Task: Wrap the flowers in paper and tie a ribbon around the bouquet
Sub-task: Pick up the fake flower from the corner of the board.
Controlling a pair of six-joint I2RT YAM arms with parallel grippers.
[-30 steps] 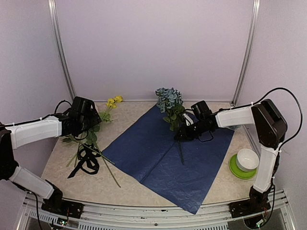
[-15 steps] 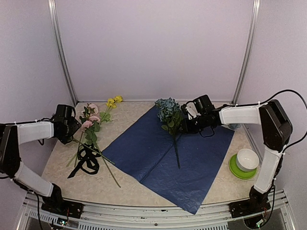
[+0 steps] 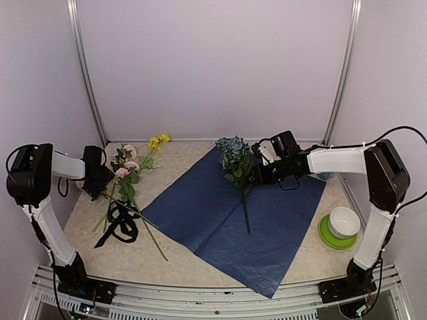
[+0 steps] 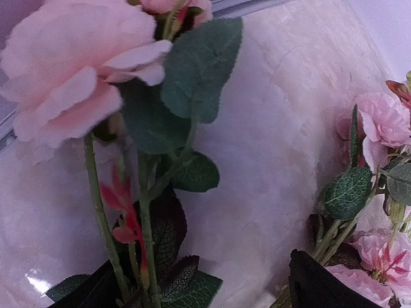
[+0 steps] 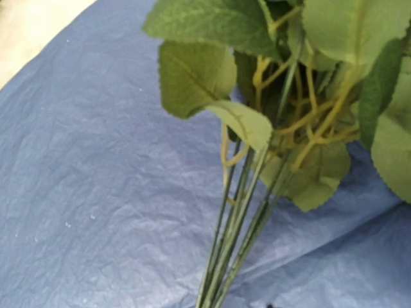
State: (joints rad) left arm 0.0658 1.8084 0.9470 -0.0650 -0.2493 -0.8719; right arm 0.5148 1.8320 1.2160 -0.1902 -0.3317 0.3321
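Paper (image 3: 220,223) lies flat, dark-blue face up, mid-tabletop (image 3: 173,263). My worry is the right hand (image 3: 257,177), which sits at the leaves of the blue-green spray (image 3: 233,150); I cannot tell its hold from any view, and it could drag the thin crinkly sheet or roll that stem off the centre crease. Left hand (image 3: 101,181) stands wide apart at the pink roses (image 3: 125,163), clamped on nothing, and a close there could pinch leaf instead of stem. Flowers are split up: the spray lies on the paper, while pink roses and yellow sprig (image 3: 159,141) lie off it at left beside the black ribbon (image 3: 120,223).
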